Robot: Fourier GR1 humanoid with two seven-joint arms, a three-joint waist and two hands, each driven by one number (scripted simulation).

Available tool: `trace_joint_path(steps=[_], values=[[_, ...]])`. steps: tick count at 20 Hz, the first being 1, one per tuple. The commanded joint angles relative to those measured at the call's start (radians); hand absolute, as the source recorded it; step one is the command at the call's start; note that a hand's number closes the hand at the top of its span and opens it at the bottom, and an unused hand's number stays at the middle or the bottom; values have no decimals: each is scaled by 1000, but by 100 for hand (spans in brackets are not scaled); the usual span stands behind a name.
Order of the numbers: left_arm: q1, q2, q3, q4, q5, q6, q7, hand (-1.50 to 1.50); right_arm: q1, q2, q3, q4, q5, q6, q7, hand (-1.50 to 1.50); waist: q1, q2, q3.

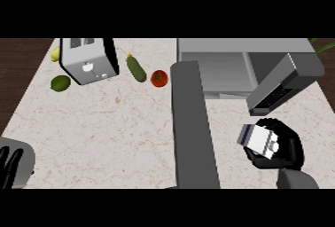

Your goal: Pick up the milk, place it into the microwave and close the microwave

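Pale marbled counter (111,133) runs under everything you see, with dark wood flooring at its far left edge. Your left hand (11,166) sits low at the left border, fingers straight and up, resting, holding nothing. Far ahead of it lie a lime (60,83) and a yellow fruit (56,54), then a toaster (88,60), a cucumber (136,68) and a tomato (159,78), all well apart from either hand. Further right, a long grey slab that I take for the open microwave door (194,128) stretches toward you, just left of your right hand. Your right hand (282,150) has its fingers curled around the milk (259,139), a white carton with a blue end, its long axis tilted up and to the left. From that hand, the microwave cavity (226,73) lies ahead and slightly left, near, so your right arm is the one to carry the carton forward.
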Motion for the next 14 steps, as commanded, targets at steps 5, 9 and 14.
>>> trace_joint_path(steps=[5,9,14], values=[[33,-18,11,-25,15,-22,29,-150,25,78,101,-347,41,-140,268,150,-1,-1,0],[-37,-12,13,60,-30,-17,-18,-150,-97,47,92,-299,105,-210,342,150,0,2,0],[-8,-18,17,66,-30,-28,-16,-150,-225,141,126,-183,197,-361,378,150,10,4,0]])
